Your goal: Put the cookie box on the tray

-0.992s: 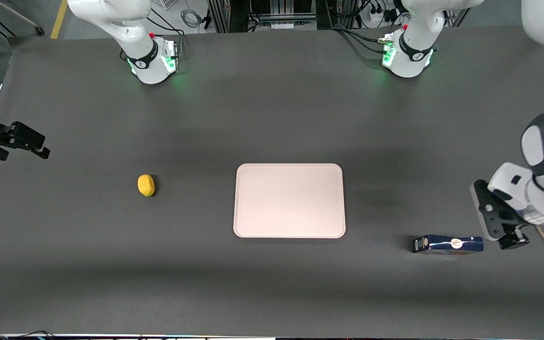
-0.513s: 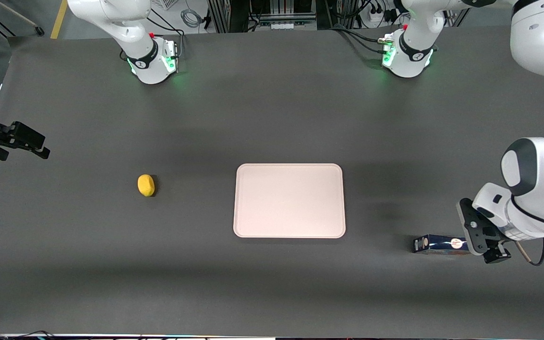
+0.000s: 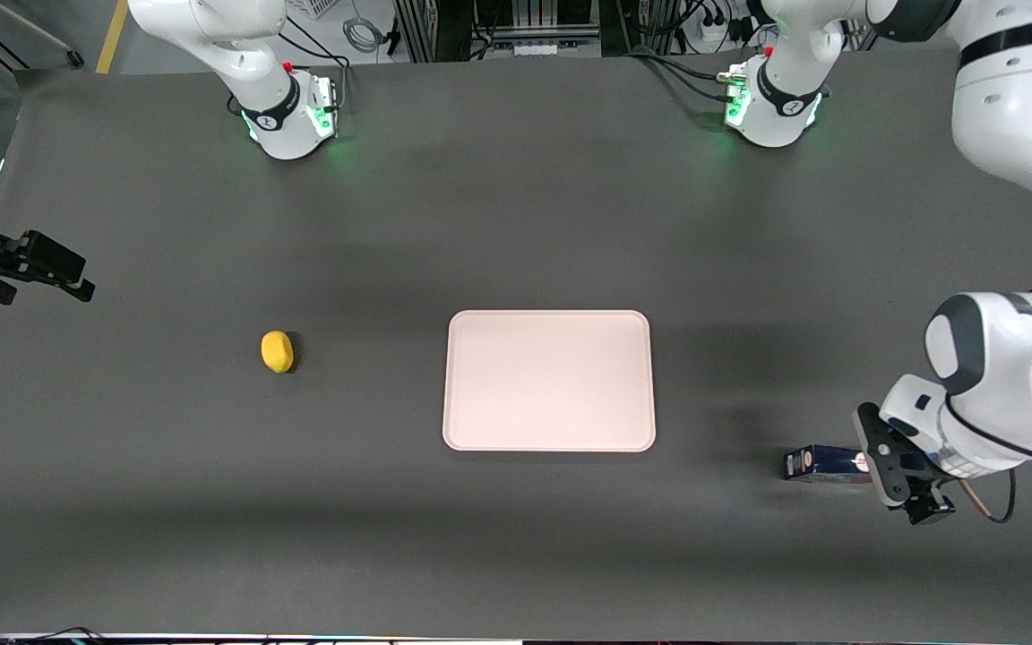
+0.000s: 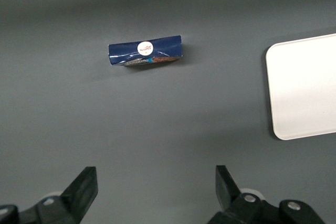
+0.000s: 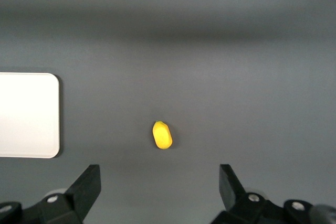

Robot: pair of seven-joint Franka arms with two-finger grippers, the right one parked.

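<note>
From the front view I see the tabletop (image 3: 516,224) covered in dark grey, with the tray (image 3: 549,381) lying flat near its middle, pale pink-white with rounded corners and nothing on it. The cookie box (image 3: 821,464) lies on its long side toward the working arm's end of the tabletop, well apart from the tray and a little nearer to the front camera than the tray's near edge. My hand (image 3: 906,484) hangs over the end of the box that points away from the tray, covering that end from this camera; I cannot tell from here whether it touches the carton. A small yellow lump (image 3: 276,351) sits toward the parked arm's end, well apart from the tray. In the left wrist view I look down on the cookie box (image 4: 145,51), its navy face and white-red oval logo upward, lying alone on the grey surface. The two dark fingertips (image 4: 84,190) of the hand (image 4: 156,192) are spread wide with bare tabletop between them, holding nothing, and the box is apart from both. A rounded corner of the tray (image 4: 304,90) shows beside it. In the right wrist view I see the yellow lump (image 5: 162,135) on the tabletop and a corner of the tray (image 5: 27,115) near it.
</note>
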